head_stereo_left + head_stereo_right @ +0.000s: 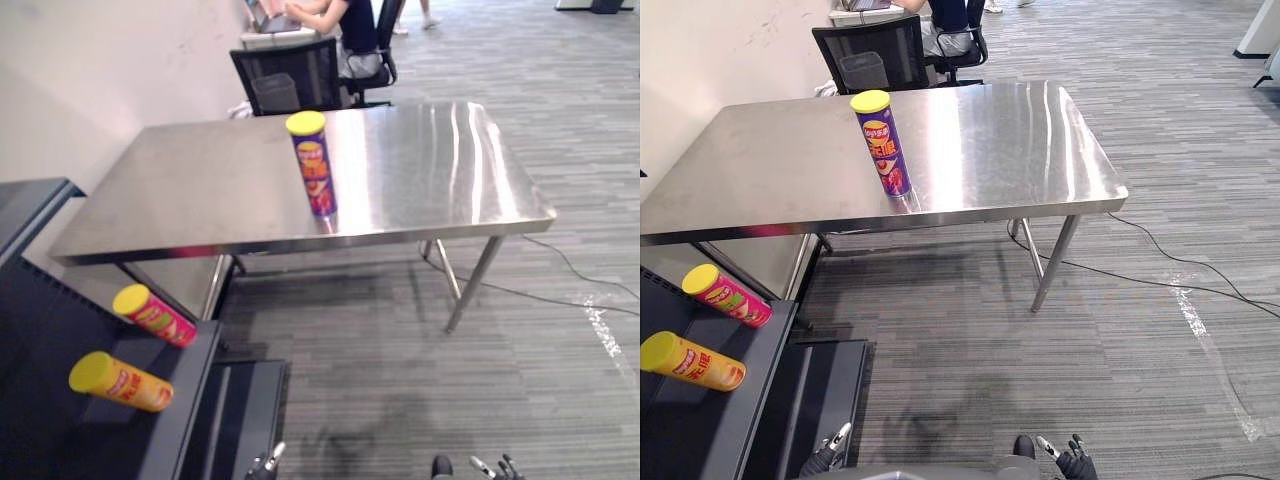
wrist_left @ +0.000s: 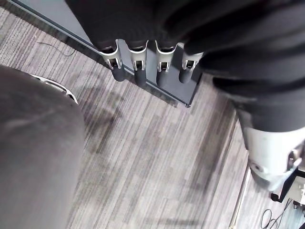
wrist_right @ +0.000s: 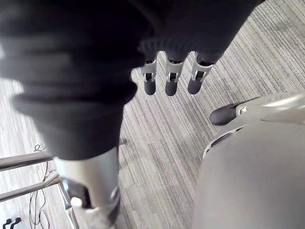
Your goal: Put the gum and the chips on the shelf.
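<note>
left hand (image 2: 140, 71), right hand (image 3: 172, 82) hang empty | shelf (image 1: 45, 320) cut off

Chips can (image 1: 313, 165) on table (image 1: 200, 180), shelf (image 1: 45, 310) left

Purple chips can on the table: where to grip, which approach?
Wrap the purple chips can around its mid-body, coming in level from the near edge of the table. It stands upright close to that edge, a tall slim cylinder; the yellow lid on top looks a poorer hold.
</note>
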### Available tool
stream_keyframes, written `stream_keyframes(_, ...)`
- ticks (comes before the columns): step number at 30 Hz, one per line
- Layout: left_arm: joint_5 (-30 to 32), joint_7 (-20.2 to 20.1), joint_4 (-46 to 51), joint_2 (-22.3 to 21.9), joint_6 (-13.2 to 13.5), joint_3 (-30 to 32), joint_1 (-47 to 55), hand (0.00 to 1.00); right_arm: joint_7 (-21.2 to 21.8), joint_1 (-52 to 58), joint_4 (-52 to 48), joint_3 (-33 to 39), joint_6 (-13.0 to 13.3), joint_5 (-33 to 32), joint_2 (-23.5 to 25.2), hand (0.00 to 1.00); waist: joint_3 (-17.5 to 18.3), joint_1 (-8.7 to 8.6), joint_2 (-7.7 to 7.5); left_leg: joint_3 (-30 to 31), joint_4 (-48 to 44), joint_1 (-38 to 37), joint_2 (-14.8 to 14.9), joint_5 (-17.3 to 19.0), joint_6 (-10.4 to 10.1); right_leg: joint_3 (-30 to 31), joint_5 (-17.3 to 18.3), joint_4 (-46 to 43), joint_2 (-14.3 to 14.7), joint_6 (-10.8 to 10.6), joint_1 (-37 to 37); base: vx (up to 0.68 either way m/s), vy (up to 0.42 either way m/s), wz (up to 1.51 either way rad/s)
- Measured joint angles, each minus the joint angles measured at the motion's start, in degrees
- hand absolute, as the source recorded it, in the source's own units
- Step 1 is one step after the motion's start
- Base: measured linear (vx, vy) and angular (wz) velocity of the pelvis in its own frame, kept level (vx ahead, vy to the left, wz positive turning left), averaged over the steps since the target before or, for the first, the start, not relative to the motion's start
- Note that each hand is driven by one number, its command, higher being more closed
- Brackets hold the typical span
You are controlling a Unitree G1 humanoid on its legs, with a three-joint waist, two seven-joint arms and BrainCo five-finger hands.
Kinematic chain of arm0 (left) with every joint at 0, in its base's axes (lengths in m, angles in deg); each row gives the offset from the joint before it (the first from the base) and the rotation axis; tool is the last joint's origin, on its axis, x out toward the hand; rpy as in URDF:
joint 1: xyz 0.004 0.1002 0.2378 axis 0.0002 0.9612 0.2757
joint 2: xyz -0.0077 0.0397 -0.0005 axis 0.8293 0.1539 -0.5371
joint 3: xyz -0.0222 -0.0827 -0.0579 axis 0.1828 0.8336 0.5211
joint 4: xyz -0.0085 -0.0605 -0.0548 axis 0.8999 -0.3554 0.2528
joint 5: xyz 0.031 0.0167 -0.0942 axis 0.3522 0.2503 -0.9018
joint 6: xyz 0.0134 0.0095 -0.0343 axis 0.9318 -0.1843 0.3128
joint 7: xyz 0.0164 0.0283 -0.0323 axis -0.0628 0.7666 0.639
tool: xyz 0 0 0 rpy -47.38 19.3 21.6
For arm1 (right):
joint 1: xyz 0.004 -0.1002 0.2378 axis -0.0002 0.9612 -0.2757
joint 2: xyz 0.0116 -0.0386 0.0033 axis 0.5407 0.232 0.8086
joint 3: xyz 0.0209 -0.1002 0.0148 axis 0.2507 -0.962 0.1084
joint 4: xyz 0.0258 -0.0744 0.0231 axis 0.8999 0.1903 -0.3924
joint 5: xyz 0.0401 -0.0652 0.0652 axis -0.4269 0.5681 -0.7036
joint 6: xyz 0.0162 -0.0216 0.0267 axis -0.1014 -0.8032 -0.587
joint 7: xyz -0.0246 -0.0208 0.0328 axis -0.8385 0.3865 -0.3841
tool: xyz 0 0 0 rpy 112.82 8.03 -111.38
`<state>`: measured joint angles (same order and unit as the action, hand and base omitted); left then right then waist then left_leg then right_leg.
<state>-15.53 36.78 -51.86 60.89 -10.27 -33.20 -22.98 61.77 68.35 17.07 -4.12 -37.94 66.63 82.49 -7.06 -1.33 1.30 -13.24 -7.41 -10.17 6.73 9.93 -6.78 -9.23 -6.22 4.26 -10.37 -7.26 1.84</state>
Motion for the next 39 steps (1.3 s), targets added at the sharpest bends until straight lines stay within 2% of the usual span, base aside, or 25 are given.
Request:
stream_keyframes(3, 0.0, 0.0, -0.3, 0.6, -0.1, 0.0, 0.0, 0.0, 1.4, 0.2, 0.0, 0.0, -0.5, -1.3, 0.7, 0.0, 0.0, -0.05, -1.08, 0.0, -0.2, 0.1, 0.0, 0.5, 0.1, -0.3, -0.4, 1.1, 0.1, -0.5, 0.3, -0.1, -0.022, -0.06)
stream_keyframes(7, -0.6, -0.5, -0.3, 0.4, -0.6, 0.1, 0.0, 0.0, 1.7, 0.3, 0.0, 0.5, -1.2, -3.3, 0.6, 0.0, -0.2, -0.1, -0.24, 0.2, -0.8, 1.1, 2.2, 5.7, -0.3, -0.9, -1.4, 1.8, 2.1, -0.4, -0.4, -0.14, 0.002, 0.0)
stream_keyframes(11, -3.3, -2.2, 0.1, 1.1, -1.7, 0.2, 0.1, 0.0, 1.7, 0.2, 0.0, 1.2, -2.3, -5.6, 1.7, 0.0, -0.8, 0.12, -0.81, 0.2, -4.8, 3.2, 3.3, 7.3, -0.5, -1.3, -0.6, -1.2, 2.2, 0.8, -1.9, -0.11, 0.002, -0.02)
stream_keyframes(14, -7.0, -3.5, 0.8, 0.7, -2.4, 0.2, -0.2, 0.0, 1.7, 0.2, -0.1, 1.9, -3.0, -6.8, 1.5, 0.0, -2.3, 0.01, 0.37, -0.2, -7.3, 2.9, 5.7, 8.7, -1.4, -1.7, 4.6, -12.5, 2.8, 1.9, -5.6, -0.03, -0.06, -0.04)
stream_keyframes(15, -7.6, -3.9, 1.4, 0.3, -2.6, 0.5, 0.5, 0.0, 1.7, 0.4, -0.5, 2.2, -3.5, -6.9, 1.5, 0.0, -2.2, 0.0, 0.67, -0.9, -8.5, 2.8, 7.2, 8.8, -2.0, -3.9, 9.1, -22.0, 3.0, 4.0, -9.1, 0.07, -0.154, -0.19)
stream_keyframes(16, -8.5, -4.8, 2.6, 0.7, -2.7, 1.5, 1.5, 0.0, 1.4, 0.5, -0.6, 2.2, -3.7, -6.8, 1.9, 0.0, -2.5, 0.14, -0.57, -1.2, -12.7, 3.4, 7.0, 8.5, -2.7, -4.9, 14.1, -28.0, 2.8, 4.8, -10.8, 0.1, -0.184, -0.19)
stream_keyframes(17, -9.4, -5.6, 3.5, 1.1, -2.7, 2.3, 1.7, 0.0, 1.3, 0.5, -0.5, 2.6, -3.9, -6.8, 2.2, 0.0, -2.8, 0.18, -1.49, -1.0, -16.5, 4.5, 6.9, 8.0, -2.9, -4.3, 16.6, -28.4, 2.4, 4.0, -10.6, 0.07, -0.136, -0.22)
stream_keyframes(18, -10.5, -6.2, 4.7, 0.7, -2.9, 3.1, 1.4, 0.0, 0.4, 0.3, -0.4, 3.6, -4.6, -6.8, 2.2, 0.0, -3.2, 0.24, -1.12, 0.1, -24.3, 8.0, 8.0, 5.6, -1.7, -3.7, 17.6, -29.1, 2.8, 4.4, -10.2, 0.03, -0.176, -0.28)
stream_keyframes(19, -11.5, -6.5, 5.7, -0.2, -2.5, 3.9, 1.8, 0.0, 0.0, 0.3, -0.5, 4.7, -5.0, -6.7, 2.4, 0.0, -3.6, 0.41, -2.03, 1.1, -30.0, 10.8, 8.1, 1.7, 0.5, -2.6, 17.7, -27.9, 2.7, 4.6, -9.0, 0.06, -0.197, -0.3)
stream_keyframes(20, -11.5, -6.7, 6.3, -0.5, -2.6, 4.0, 2.0, 0.0, -0.2, 0.3, -0.6, 5.0, -5.1, -6.7, 2.7, 0.0, -3.8, 0.53, -1.5, 1.8, -31.0, 11.5, 7.9, 2.0, 0.2, -2.0, 17.7, -27.0, 2.7, 4.6, -8.3, 0.1, -0.192, -0.23)
stream_keyframes(22, -11.2, -8.1, 7.9, -1.9, -2.4, 3.7, 1.9, 0.0, -0.7, 0.3, -0.6, 7.0, -5.8, -6.6, 2.2, 0.0, -4.4, 0.18, 0.55, 1.5, -29.1, 14.8, 5.3, 4.4, -0.8, -0.7, 17.7, -24.3, 3.2, 4.6, -6.2, 0.11, -0.108, -0.13)
stream_keyframes(23, -10.9, -8.1, 8.3, -2.1, -2.3, 3.7, 2.1, 0.0, -0.8, 0.2, -0.5, 7.3, -6.0, -6.6, 2.2, 0.0, -4.4, 0.23, 0.6, 1.4, -27.8, 15.6, 4.3, 4.5, -0.8, -0.3, 17.7, -23.8, 3.2, 4.6, -5.7, 0.11, -0.051, -0.19)
stream_keyframes(24, -10.9, -8.1, 8.8, -2.3, -1.8, 3.8, 2.7, 0.0, -0.7, 0.2, -0.5, 7.7, -6.1, -6.6, 2.2, 0.0, -4.4, 0.5, 0.61, 1.5, -23.7, 16.6, 2.7, 4.2, -0.7, 0.3, 17.7, -22.3, 3.6, 4.6, -4.6, 0.09, -0.022, -0.24)
stream_keyframes(25, -10.8, -8.1, 9.0, -2.3, -1.7, 3.8, 2.8, 0.0, -0.7, 0.2, -0.6, 7.8, -6.1, -6.6, 2.3, 0.0, -4.4, 0.61, 0.66, 1.5, -21.1, 16.9, 2.3, 3.6, -0.7, 0.5, 17.7, -21.6, 3.9, 4.6, -4.1, 0.14, 0.008, -0.4)
stream_keyframes(27, -9.5, -8.2, 9.0, -2.3, -1.7, 3.9, 3.4, 0.0, -0.5, 0.2, -0.6, 9.1, -6.0, -6.7, 2.6, 0.0, -4.4, 1.63, 1.1, 3.3, -9.9, 17.0, 1.8, -0.2, -0.2, 2.0, 17.7, -20.3, 5.9, 4.6, -2.4, 0.21, 0.093, -0.6)
stream_keyframes(28, -9.1, -8.3, 8.9, -2.4, -1.7, 3.9, 3.6, 0.0, -0.5, 0.3, -0.6, 9.4, -6.0, -6.7, 2.7, 0.0, -4.4, 2.04, 0.97, 4.1, -9.5, 16.5, 1.7, -3.1, 0.3, 3.0, 17.7, -20.3, 6.4, 4.5, -1.9, 0.31, 0.164, -0.69)
stream_keyframes(30, -8.6, -8.5, 8.9, -2.1, -1.2, 4.3, 4.0, 0.0, -0.2, 0.4, -0.6, 9.6, -5.6, -6.7, 3.0, 0.0, -4.0, 2.25, 0.94, 4.0, -8.5, 15.0, 0.5, -2.0, 1.7, 4.5, 17.8, -18.9, 6.1, 4.1, -0.6, 0.29, 0.134, -0.35)
stream_keyframes(31, -8.6, -8.6, 8.8, -2.0, -0.4, 4.3, 3.6, 0.0, 0.3, 0.7, -0.5, 9.9, -5.6, -6.7, 3.0, 0.0, -3.8, 2.21, -0.07, 3.7, -9.4, 15.0, 0.0, -1.1, 2.8, 5.0, 17.3, -18.4, 5.7, 3.7, -0.5, 0.25, 0.135, -0.15)
stream_keyframes(33, -8.0, -8.8, 8.7, -2.0, 0.1, 4.3, 3.6, 0.0, 0.6, 0.3, -0.5, 10.0, -5.3, -6.6, 2.9, 0.0, -3.9, 2.49, 0.04, 2.8, -11.7, 14.9, -0.5, -0.2, 4.4, 6.3, 17.3, -17.6, 5.3, 3.1, 0.0, 0.27, 0.157, -0.25)
stream_keyframes(36, -4.3, -8.8, 8.1, -1.3, 0.1, 3.4, 2.4, 0.0, 1.0, -0.3, -0.5, 10.0, -4.8, -6.6, 3.2, 0.0, -3.8, 2.33, 0.17, 3.0, -12.8, 14.9, -1.8, 0.3, 5.1, 6.7, 17.1, -15.6, 4.3, 2.7, 1.6, 0.21, 0.077, -0.07)
stream_keyframes(39, -3.7, -8.8, 6.5, -0.9, 0.1, 2.5, 1.5, 0.0, 1.2, -0.7, -0.1, 10.4, -4.7, -6.6, 3.6, 0.0, -3.6, 2.47, 0.17, 3.1, -14.2, 14.8, -2.4, 1.7, 5.5, 6.7, 16.9, -15.3, 3.9, 2.3, 2.4, 0.15, 0.072, 0.01)
